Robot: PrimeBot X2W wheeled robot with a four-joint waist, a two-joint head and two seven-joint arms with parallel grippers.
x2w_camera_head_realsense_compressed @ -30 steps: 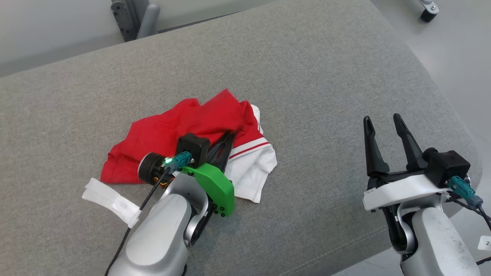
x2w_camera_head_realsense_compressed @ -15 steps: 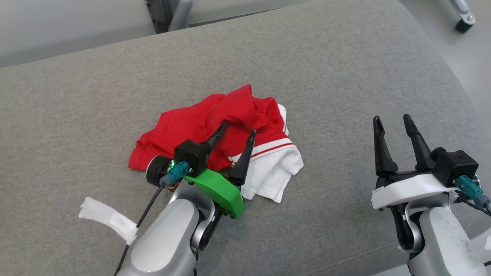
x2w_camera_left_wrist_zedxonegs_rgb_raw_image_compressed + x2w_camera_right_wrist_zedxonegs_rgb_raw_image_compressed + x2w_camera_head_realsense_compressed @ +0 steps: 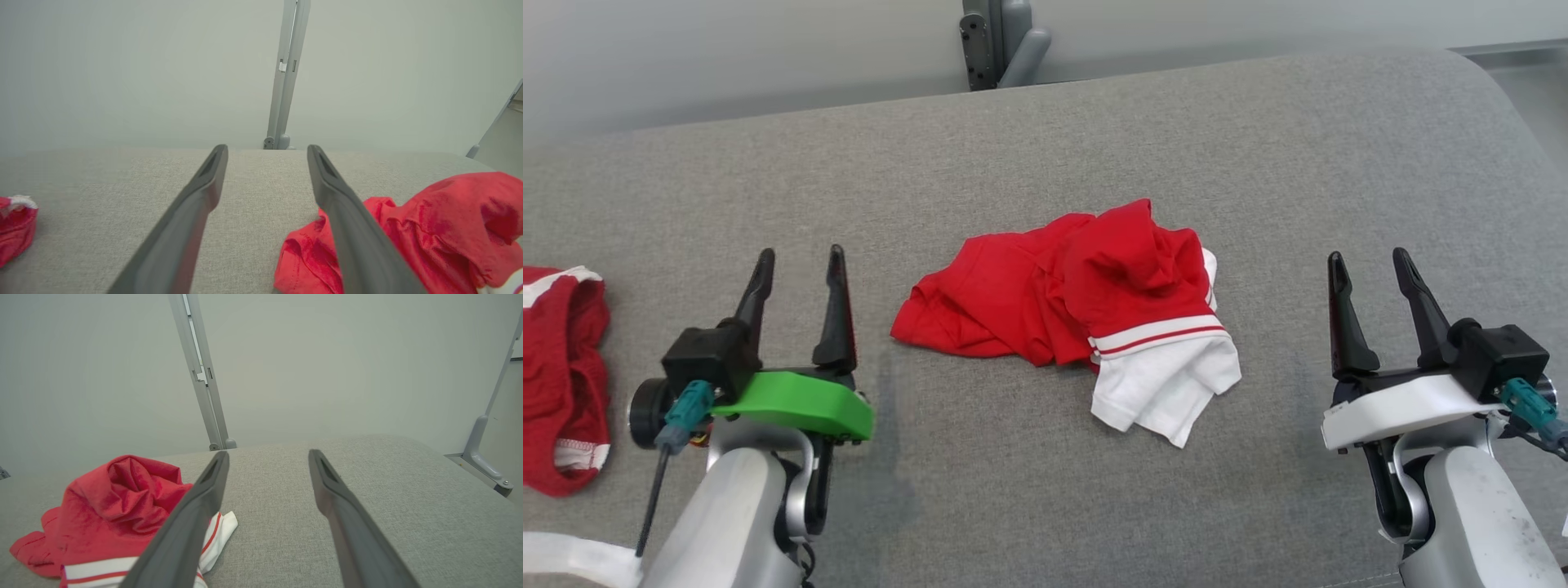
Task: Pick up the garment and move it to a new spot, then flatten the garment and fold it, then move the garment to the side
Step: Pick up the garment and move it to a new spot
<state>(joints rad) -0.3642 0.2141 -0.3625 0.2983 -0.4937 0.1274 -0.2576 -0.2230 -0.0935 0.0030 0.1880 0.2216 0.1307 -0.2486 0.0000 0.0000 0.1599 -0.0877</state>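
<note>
The garment (image 3: 1078,294) is a crumpled red piece with a white, red-striped part at its near right, lying in the middle of the grey cushioned surface (image 3: 1045,139). My left gripper (image 3: 800,253) stands open to its left, clear of the cloth, with nothing between its fingers. My right gripper (image 3: 1367,256) is open too, off to the garment's right. In the left wrist view the garment (image 3: 429,228) lies right of the open left gripper (image 3: 267,148). The right wrist view has the garment (image 3: 118,498) left of the open right gripper (image 3: 267,453).
Another red garment (image 3: 560,367) with white trim lies at the far left edge, and shows again as a red garment (image 3: 14,228) in the left wrist view. A white strip (image 3: 572,559) sits at the bottom left. A grey metal post (image 3: 1001,41) rises behind the surface.
My left gripper has opened, let go of the garment and drawn back to its left. The head camera has turned, so the whole picture shifted. The right gripper stayed open.
</note>
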